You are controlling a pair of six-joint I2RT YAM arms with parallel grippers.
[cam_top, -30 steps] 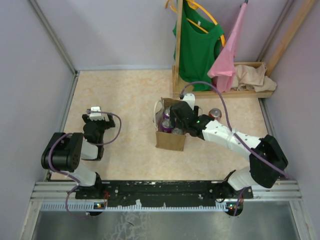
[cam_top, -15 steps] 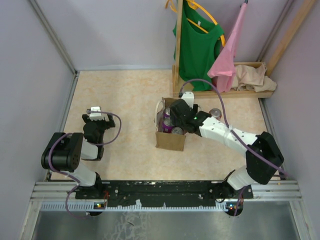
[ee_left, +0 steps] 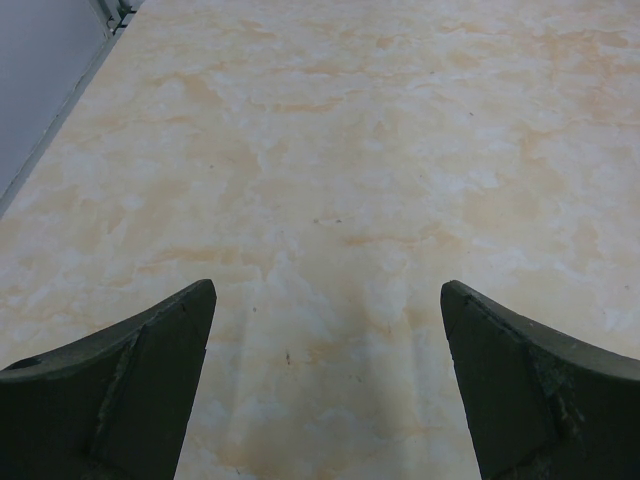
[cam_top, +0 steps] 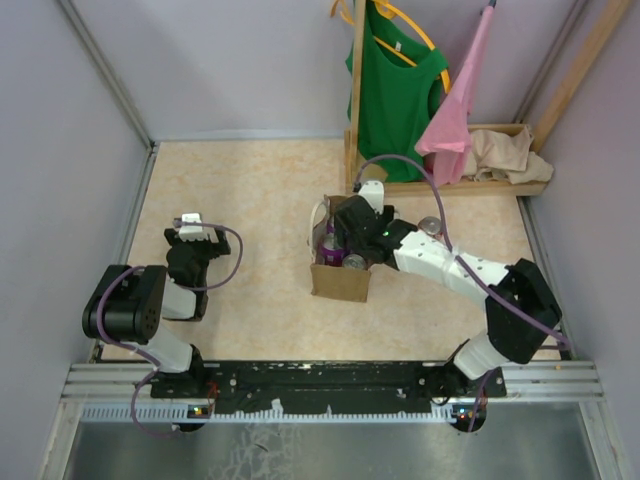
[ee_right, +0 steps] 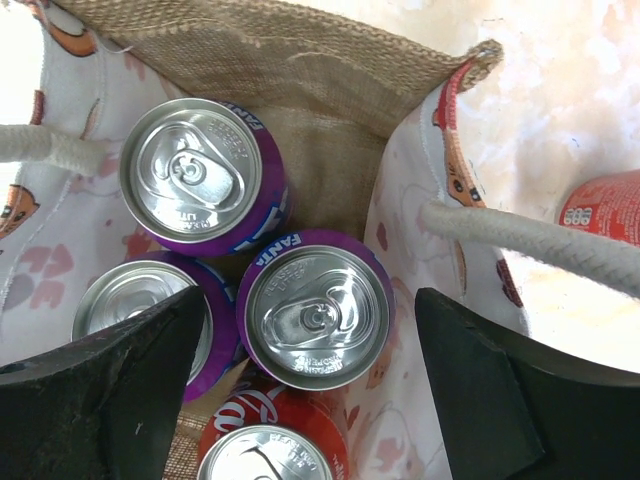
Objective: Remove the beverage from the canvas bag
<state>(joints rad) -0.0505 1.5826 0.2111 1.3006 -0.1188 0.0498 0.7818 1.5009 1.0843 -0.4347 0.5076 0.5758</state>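
Observation:
The canvas bag (cam_top: 341, 280) stands open at mid-table, with a burlap wall (ee_right: 300, 60) and pale rope handles (ee_right: 520, 240). Inside it stand three purple Fanta cans and a red cola can (ee_right: 265, 440). My right gripper (ee_right: 312, 300) is open right above the bag (cam_top: 345, 238). Its jaws stand either side of one purple can (ee_right: 315, 320), without gripping it. The other purple cans (ee_right: 195, 185) (ee_right: 135, 305) are beside it. My left gripper (ee_left: 328, 290) is open and empty over bare table at the left (cam_top: 190, 232).
A red can (cam_top: 430, 227) stands on the table just right of the bag, also in the right wrist view (ee_right: 605, 210). A wooden rack (cam_top: 356, 120) at the back right holds a green shirt (cam_top: 395, 95), a pink cloth (cam_top: 455, 110) and a beige cloth (cam_top: 510, 155).
My right gripper has barely moved and is still over the bag's opening. The left arm has not moved.

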